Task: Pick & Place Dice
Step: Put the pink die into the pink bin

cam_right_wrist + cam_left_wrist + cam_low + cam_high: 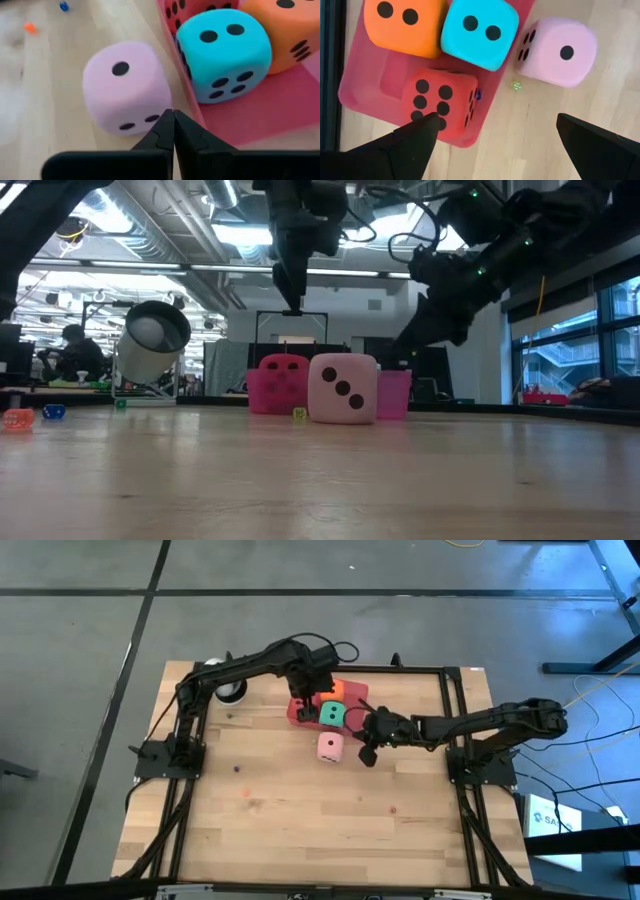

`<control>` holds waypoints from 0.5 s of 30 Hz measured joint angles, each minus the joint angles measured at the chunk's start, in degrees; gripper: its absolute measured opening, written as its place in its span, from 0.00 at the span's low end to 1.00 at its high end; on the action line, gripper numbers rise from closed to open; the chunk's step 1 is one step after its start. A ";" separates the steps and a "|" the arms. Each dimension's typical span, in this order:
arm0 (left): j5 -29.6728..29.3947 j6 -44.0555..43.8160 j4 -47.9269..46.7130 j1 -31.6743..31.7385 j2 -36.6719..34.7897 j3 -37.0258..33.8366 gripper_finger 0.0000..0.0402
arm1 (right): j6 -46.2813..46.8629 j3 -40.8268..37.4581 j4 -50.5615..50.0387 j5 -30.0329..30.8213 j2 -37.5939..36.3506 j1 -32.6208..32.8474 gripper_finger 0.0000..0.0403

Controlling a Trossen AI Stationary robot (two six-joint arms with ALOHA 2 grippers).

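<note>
From above, the pink tray (352, 697) sits toward twelve o'clock of the table's centre, holding the red die (301, 711), the orange die (331, 690) and the green die (332, 714). The light pink die (331, 747) rests on the bare wooden table (300, 820), just off the tray toward six o'clock. The left gripper (303, 700) hangs over the red die; the right gripper (366, 754) reaches in from three o'clock, just beside the pink die.

Down at table height, the pink die (343, 388) shows three pips, a rounded, spongy-looking cube, with the red die (279, 383) behind it at nine o'clock. Both arms hang above.

The left wrist camera shows the fingers (417, 140) spread wide, straddling empty air above the red die (442, 102), holding nothing. The orange die (402, 25) and green die (480, 32) press together, soft-cornered and matte, and the pink die (560, 50) sits off the tray (362, 85).

The right wrist camera shows the fingers (172, 127) pressed together, empty, tips close to the pink die (127, 85), with the green die (225, 52) inside the tray lip.

Judging by the layout, the pink die looks like the one still to go in. The right jaws would need to part wider than the cube, drop squarely over opposite faces, and squeeze gently, since foam like this likely squashes and could slip out crooked.
</note>
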 joint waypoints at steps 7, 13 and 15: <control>-0.38 -2.71 0.04 -1.49 -1.49 0.02 1.00 | 2.21 -0.35 3.94 0.21 6.19 0.17 0.01; -0.72 -4.49 -0.06 -3.34 -2.85 0.02 1.00 | 3.90 -0.35 4.56 3.68 9.88 0.13 0.00; -1.39 -4.83 0.03 -4.03 -3.48 0.07 1.00 | 4.33 -0.35 4.31 7.01 10.32 0.13 0.00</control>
